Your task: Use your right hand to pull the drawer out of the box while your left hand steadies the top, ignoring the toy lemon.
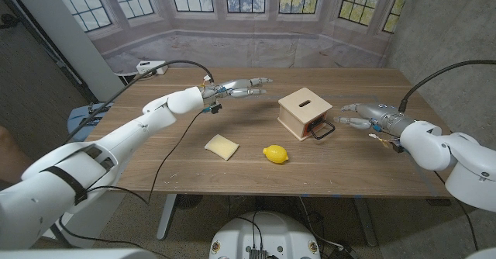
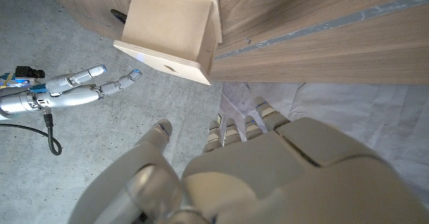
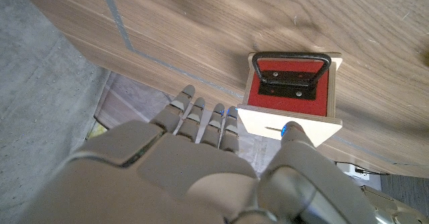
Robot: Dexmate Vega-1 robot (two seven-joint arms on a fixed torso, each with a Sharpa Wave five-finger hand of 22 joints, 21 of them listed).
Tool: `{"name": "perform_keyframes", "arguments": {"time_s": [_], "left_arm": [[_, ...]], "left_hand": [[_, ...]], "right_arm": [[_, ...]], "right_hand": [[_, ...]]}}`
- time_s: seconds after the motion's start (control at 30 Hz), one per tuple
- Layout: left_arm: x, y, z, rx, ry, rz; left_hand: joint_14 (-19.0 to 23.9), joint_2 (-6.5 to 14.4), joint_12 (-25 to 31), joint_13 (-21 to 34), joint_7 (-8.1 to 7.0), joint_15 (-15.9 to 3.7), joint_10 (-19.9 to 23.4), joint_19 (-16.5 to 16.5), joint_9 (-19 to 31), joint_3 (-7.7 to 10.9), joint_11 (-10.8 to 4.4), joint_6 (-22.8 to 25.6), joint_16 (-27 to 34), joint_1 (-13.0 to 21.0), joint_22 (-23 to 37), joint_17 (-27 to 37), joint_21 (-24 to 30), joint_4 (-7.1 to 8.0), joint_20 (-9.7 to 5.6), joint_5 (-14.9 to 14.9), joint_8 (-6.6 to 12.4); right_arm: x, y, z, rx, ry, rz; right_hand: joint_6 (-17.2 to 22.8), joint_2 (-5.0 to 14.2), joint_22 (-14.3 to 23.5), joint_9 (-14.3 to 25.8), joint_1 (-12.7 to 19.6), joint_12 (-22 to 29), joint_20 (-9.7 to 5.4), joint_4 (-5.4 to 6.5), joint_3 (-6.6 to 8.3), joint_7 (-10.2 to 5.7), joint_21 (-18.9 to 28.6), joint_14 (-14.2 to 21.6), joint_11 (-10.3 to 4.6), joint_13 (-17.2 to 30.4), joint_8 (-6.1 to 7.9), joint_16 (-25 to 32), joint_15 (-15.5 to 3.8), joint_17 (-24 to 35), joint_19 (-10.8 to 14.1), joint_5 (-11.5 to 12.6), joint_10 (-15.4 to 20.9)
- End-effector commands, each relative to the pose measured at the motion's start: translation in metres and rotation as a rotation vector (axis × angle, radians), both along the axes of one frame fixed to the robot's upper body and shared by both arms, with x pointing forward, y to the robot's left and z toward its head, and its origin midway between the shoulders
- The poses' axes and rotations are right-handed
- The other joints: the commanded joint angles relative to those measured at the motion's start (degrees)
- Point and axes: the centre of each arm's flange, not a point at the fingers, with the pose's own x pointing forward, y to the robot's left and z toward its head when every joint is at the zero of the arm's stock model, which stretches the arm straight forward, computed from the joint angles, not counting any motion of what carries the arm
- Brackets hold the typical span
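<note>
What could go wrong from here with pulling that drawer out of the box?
1. The left hand is off to the side, not on the box. If the right hand pulls now, the whole box may slide.
2. The right hand's fingers are spread just short of the black handle, so they could nudge the box instead of hooking it.
3. The toy lemon lies nearby in front; a sliding box could knock it.
</note>
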Motion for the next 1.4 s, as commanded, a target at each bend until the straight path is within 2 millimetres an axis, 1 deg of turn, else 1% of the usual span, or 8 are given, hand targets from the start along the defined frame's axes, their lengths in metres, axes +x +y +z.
{"name": "perform_keyframes", "arguments": {"time_s": [0.03, 0.2, 0.43, 0.6, 0.63, 1.03, 1.2, 1.4], "left_arm": [[0.003, -0.001, 0.003, 0.042, -0.004, -0.014], [0.003, -0.005, 0.001, 0.058, -0.008, -0.026], [0.000, -0.011, -0.001, 0.083, -0.022, -0.041], [-0.001, -0.015, 0.000, 0.101, -0.032, -0.050], [-0.002, -0.016, 0.000, 0.103, -0.036, -0.052], [-0.003, -0.026, 0.002, 0.129, -0.048, -0.073], [-0.002, -0.031, 0.002, 0.140, -0.051, -0.082], [-0.002, -0.036, 0.002, 0.147, -0.052, -0.090]], "left_hand": [[-0.57, -0.06, -0.05, 0.14, -0.27, 0.05, -0.58, -0.47, 0.09, 0.00, 0.04, -0.36, 0.03, -0.81, 0.19, 0.17, 0.04, 0.33, -0.16, 0.18, -0.12], [-0.60, -0.08, -0.05, 0.14, -0.31, 0.08, -0.63, -0.58, 0.08, -0.02, 0.01, -0.35, 0.08, -0.92, 0.19, 0.16, 0.05, 0.39, -0.11, 0.19, -0.07], [-0.62, -0.10, -0.01, 0.15, -0.31, -0.04, -0.63, -0.61, 0.08, -0.04, 0.01, -0.37, 0.15, -1.08, 0.18, 0.14, 0.12, 0.48, -0.10, 0.22, -0.03], [-0.58, -0.11, 0.01, 0.15, -0.29, -0.27, -0.65, -0.47, 0.08, -0.05, 0.05, -0.29, 0.21, -1.19, 0.18, 0.12, 0.22, 0.54, -0.03, 0.24, 0.03], [-0.57, -0.11, 0.01, 0.15, -0.31, -0.28, -0.65, -0.46, 0.07, -0.04, 0.07, -0.31, 0.22, -1.20, 0.18, 0.12, 0.23, 0.54, -0.05, 0.24, 0.03], [-0.49, -0.08, 0.05, 0.15, -0.36, -0.56, -0.63, -0.42, 0.07, -0.01, 0.10, -0.29, 0.28, -1.32, 0.18, 0.09, 0.31, 0.59, 0.02, 0.28, 0.07], [-0.46, -0.07, 0.07, 0.15, -0.43, -0.57, -0.62, -0.42, 0.07, 0.01, 0.10, -0.31, 0.30, -1.37, 0.18, 0.08, 0.33, 0.61, 0.03, 0.29, 0.07], [-0.42, -0.08, 0.08, 0.15, -0.43, -0.62, -0.63, -0.41, 0.07, 0.02, 0.05, -0.35, 0.32, -1.43, 0.18, 0.06, 0.36, 0.63, 0.05, 0.31, 0.08]], "right_arm": [[-0.007, 0.012, -0.006, -0.046, 0.019, -0.007], [-0.007, 0.016, -0.009, -0.061, 0.037, -0.001], [-0.008, 0.021, -0.011, -0.088, 0.042, 0.002], [-0.011, 0.026, -0.012, -0.119, 0.037, -0.004], [-0.011, 0.027, -0.012, -0.124, 0.036, -0.005], [-0.016, 0.032, -0.014, -0.161, 0.040, 0.000], [-0.018, 0.035, -0.016, -0.182, 0.051, 0.015], [-0.016, 0.039, -0.018, -0.189, 0.060, 0.040]], "right_hand": [[0.36, -0.23, 0.21, 0.14, -0.88, -0.19, -0.16, 0.25, -0.33, -0.14, 0.32, -0.30, -0.21, 0.17, -0.11, -0.20, -5.30, 0.29, -0.34, 0.33, 0.07], [0.23, -0.16, 0.21, 0.13, -1.28, -0.26, -0.24, 0.46, -0.43, -0.09, 0.35, -0.36, -0.02, 0.17, -0.17, -0.22, -5.31, 0.27, -0.38, 0.45, -0.11], [0.15, 0.09, 0.22, 0.12, -1.54, -0.30, -0.17, 0.61, -0.39, -0.06, 0.35, -0.39, -0.12, 0.17, -0.21, -0.25, -5.35, 0.20, -0.54, 0.64, -0.24], [0.28, 0.24, 0.22, 0.11, -1.83, -0.25, -0.20, 0.78, -0.41, 0.00, 0.39, -0.19, -0.01, 0.16, -0.16, -0.18, -5.54, 0.18, -0.52, 0.74, -0.13], [0.29, 0.25, 0.22, 0.11, -1.99, -0.21, -0.19, 0.87, -0.45, 0.03, 0.41, -0.17, 0.25, 0.16, -0.16, -0.17, -5.55, 0.18, -0.51, 0.77, -0.04], [0.45, 0.24, 0.23, 0.10, -2.71, -0.22, -0.25, 1.22, -0.67, 0.23, 0.48, -0.06, 0.25, 0.16, -0.11, -0.15, -5.48, 0.14, -0.51, 0.92, -0.05], [0.55, 0.23, 0.23, 0.09, -3.02, -0.24, -0.69, 1.35, -0.75, 0.26, 0.52, -0.14, 0.77, 0.16, -0.09, -0.21, -5.27, 0.10, -0.46, 1.01, -0.13], [0.63, 0.24, 0.22, 0.08, -3.24, -0.23, -0.93, 1.43, -0.78, 0.35, 0.56, -0.15, 0.79, 0.15, -0.08, -0.25, -5.18, 0.04, -0.40, 1.12, -0.11]]}}
